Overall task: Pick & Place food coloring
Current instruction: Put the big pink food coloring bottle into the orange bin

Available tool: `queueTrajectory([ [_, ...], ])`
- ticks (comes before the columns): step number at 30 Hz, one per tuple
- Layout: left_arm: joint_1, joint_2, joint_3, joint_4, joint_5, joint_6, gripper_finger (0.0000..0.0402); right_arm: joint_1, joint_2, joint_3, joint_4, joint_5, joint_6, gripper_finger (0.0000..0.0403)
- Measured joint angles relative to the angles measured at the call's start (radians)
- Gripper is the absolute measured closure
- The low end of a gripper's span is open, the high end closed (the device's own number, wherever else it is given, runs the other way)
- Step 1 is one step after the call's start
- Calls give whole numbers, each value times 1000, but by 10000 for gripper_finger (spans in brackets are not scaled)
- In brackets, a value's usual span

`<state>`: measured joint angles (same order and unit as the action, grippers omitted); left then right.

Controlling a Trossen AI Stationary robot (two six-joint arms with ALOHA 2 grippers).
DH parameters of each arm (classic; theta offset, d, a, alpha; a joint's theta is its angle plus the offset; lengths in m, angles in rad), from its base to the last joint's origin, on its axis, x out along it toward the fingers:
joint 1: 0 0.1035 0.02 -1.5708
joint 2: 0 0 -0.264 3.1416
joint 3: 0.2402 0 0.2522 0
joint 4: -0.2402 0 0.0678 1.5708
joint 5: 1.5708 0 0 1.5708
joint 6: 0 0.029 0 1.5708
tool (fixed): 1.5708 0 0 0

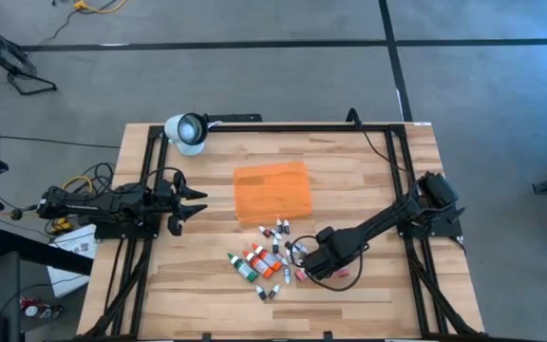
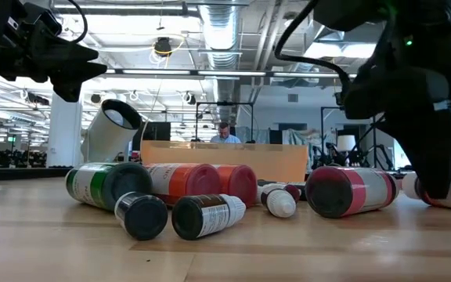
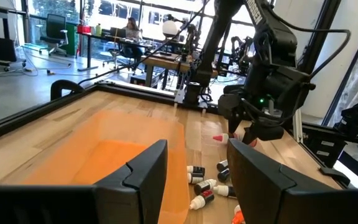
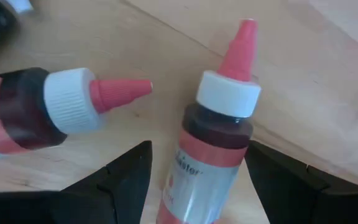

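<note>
The wooden counter carries a flat orange tray near its middle, and just in front of that tray a loose scatter of food coloring bottles, all lying on their sides. From above they are only small specks of red, green and white. The table-level camera makes them readable: a green bottle, an orange one, and two little dark vials nearest the lens, with the tray as a pale band behind.

The right arm reaches in from the far right edge, bent low toward the right end of the pile, its right claw down among the bottles. Only its own wrist camera shows the detail: the two dark fingers are spread wide on either side of a pink-tipped bottle, not pinching it, with a second pink-tipped bottle lying just beside.

The left arm lies stretched along the left edge, well apart from the pile, its left claw partly spread and holding nothing, pointing across the tray.

A white lamp sits at the back left corner.
</note>
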<state>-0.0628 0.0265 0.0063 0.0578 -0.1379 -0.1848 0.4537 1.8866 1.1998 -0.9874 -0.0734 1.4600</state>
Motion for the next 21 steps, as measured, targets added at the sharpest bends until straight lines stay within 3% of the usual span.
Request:
queueTrajectory([
  [6,0,0,0,0,0,-3,242,3,-4,-60,100,-4,-45,178],
  [15,0,0,0,0,-1,-7,242,-4,-8,-62,99,-7,-156,220],
  [21,0,0,0,0,-1,-7,242,-29,-8,-64,89,-66,-225,233],
])
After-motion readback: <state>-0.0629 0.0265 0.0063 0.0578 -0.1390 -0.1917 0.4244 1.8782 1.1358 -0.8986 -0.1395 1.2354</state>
